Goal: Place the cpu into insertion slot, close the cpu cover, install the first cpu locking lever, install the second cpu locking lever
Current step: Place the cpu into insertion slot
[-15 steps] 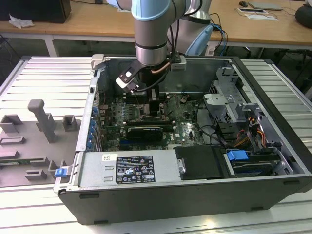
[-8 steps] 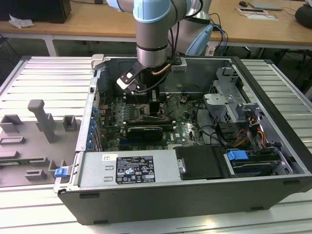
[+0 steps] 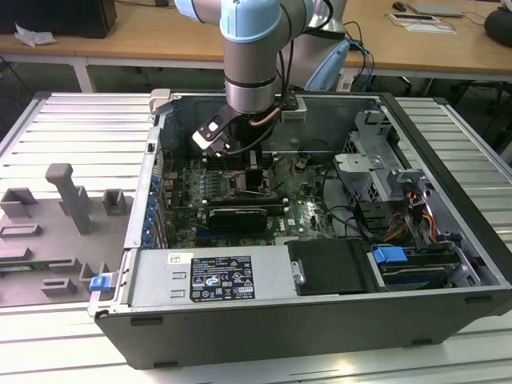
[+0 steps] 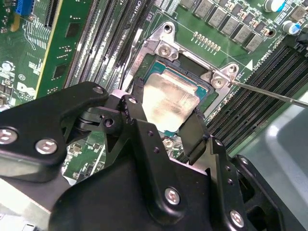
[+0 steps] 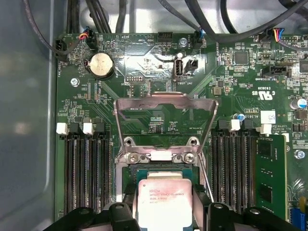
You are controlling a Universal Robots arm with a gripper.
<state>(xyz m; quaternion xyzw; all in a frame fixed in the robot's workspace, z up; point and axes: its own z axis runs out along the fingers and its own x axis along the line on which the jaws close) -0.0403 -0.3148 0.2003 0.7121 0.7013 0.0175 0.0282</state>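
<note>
Pinched by opposite edges between the jaws, the cpu (image 5: pixel 165 202) sits over the insertion slot (image 4: pixel 191 71), seating unconfirmed, while the cpu cover (image 5: pixel 166 100) stands raised and a locking lever (image 4: pixel 269 94) lies unlatched; no step is judged complete.

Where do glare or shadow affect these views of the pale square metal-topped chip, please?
Second wrist view: strong glare whitens the pale square metal-topped cpu. First wrist view: glare whitens its lower part, its print visible. Exterior view: the green circuit board sits dim inside the dark case, beneath the grey-and-blue arm.
</note>
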